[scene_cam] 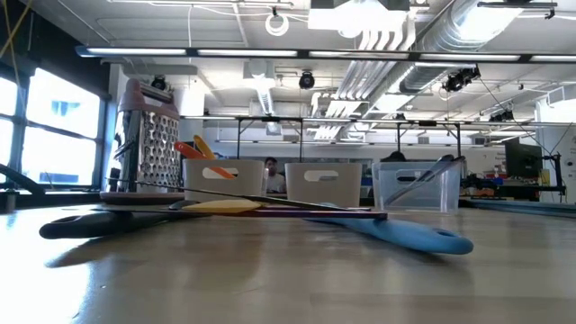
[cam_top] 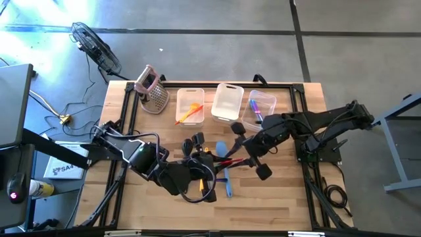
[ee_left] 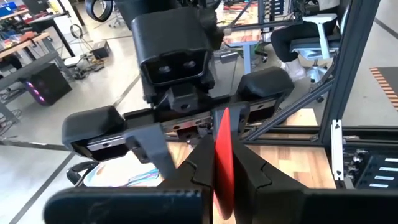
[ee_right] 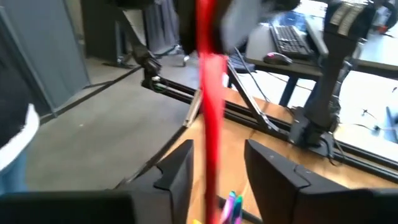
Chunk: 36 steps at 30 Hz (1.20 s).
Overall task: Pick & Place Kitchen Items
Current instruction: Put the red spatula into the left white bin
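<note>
Two claws meet: left claw (ee_left: 222, 165) pinches red utensil (ee_left: 222, 155), right claw (ee_right: 217, 165) slack, its ends parted around it.

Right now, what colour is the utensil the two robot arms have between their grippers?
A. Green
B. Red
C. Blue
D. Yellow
B: the left gripper is shut on a red utensil, and the same red utensil runs between the parted fingers of the right gripper; the blue one lies on the table.
</note>
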Tool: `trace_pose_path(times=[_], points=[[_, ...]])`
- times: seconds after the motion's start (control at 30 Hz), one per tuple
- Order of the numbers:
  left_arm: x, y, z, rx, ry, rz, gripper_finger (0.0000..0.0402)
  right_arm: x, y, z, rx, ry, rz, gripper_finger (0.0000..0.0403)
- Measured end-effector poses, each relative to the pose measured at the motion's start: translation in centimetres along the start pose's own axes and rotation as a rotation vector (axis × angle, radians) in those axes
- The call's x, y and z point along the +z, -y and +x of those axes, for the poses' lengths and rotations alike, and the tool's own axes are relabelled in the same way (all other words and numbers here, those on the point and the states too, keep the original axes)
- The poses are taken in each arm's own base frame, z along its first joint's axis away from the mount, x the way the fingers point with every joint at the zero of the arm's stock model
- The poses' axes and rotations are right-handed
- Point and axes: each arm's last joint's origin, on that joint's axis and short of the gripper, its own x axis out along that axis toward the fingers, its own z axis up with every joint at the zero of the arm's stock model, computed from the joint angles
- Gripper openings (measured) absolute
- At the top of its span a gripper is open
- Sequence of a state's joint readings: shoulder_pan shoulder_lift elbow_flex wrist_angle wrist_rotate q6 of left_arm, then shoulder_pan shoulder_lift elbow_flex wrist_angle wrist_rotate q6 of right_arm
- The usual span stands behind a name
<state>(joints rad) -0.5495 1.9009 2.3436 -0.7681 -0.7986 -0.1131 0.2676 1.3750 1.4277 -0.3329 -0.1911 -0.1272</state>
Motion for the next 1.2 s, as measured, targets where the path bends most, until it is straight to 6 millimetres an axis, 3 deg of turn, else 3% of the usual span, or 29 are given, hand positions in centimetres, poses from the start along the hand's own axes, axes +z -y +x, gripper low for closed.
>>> trace_pose_path(times=[0.3, 0.93, 1.2], points=[[-0.1, 0.0, 0.0, 0.000, -0.007, -0.005, 0.0014, -0.2, 0.1, 0.0, -0.061, -0.022, 0.005, 0.0192], [-1.1, -0.1, -0.1, 0.019, -0.088, -0.011, 0.0014, -1.7, -0.1, -0.2, -0.048, -0.184, 0.115, 0.0193], [-1.7, 0.1, -0.5, 0.016, -0.126, -0.020, 0.0014, -4.0, -0.5, -0.6, -0.061, -0.418, 0.282, 0.0193]])
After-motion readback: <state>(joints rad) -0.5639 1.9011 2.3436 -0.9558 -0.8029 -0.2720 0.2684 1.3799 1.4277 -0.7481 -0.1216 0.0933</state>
